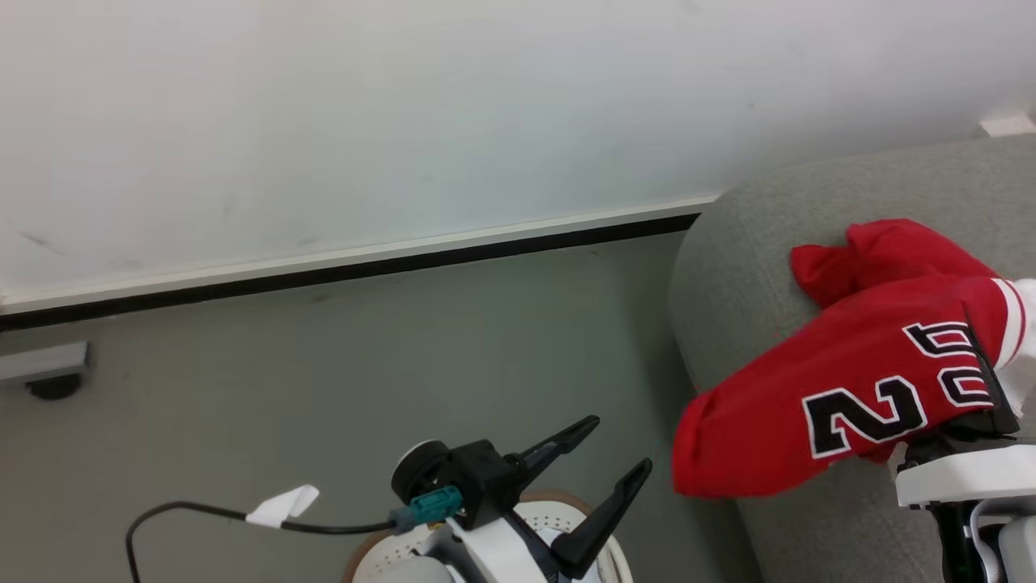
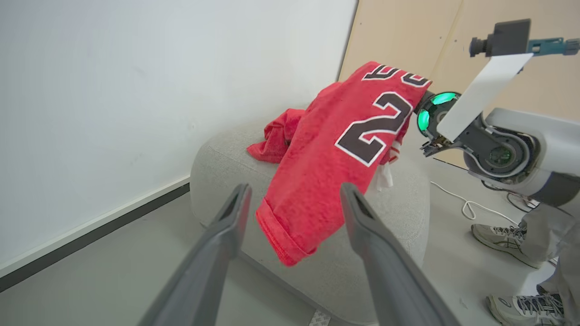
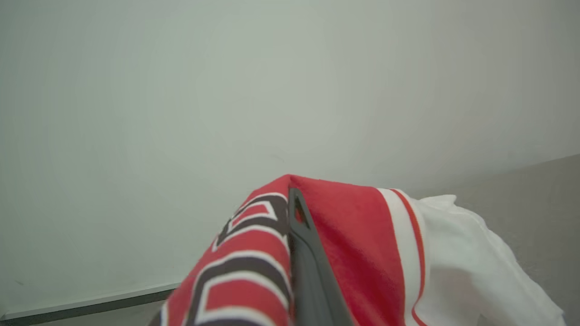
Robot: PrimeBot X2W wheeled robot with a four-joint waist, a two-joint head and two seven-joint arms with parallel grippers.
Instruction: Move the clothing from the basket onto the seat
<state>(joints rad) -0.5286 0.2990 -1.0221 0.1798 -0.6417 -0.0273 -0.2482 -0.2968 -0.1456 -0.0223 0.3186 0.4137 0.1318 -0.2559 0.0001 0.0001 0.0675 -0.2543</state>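
Closest in, the left gripper point(image 1: 622, 442) hangs with its two dark fingers spread wide and nothing between them, directly above the basket point(image 1: 388, 557), whose brown rim and perforated white wall peek out at the bottom edge of the head view. A black cable with a white tag point(image 1: 283, 504) loops across the grey floor point(image 1: 324, 364) just left of it. Looking along those open fingers from the left wrist, the clothing point(image 2: 317, 158) comes next: a red jersey with big dark, white-edged numerals, its hem dangling past the front edge of the seat point(image 2: 213, 167) and clear of the floor. Up at the top, the right gripper point(image 3: 295, 199) is closed tight on the fabric (one dark finger shows, with red cloth bulging on either side of it), lifting that end above the cushion. A bunched red fold rests on the rounded arm of the seat, toward its far edge by the wall. White striped trim and a puff of white cloth point(image 3: 457, 244) sit just right of the closed finger. Off to the side, a person's pale trainers point(image 2: 503, 237) stand on the floor beside a white cord point(image 2: 471, 208). Behind everything, the white wall point(image 1: 405, 121) meets the floor at a dark skirting strip point(image 1: 364, 271).
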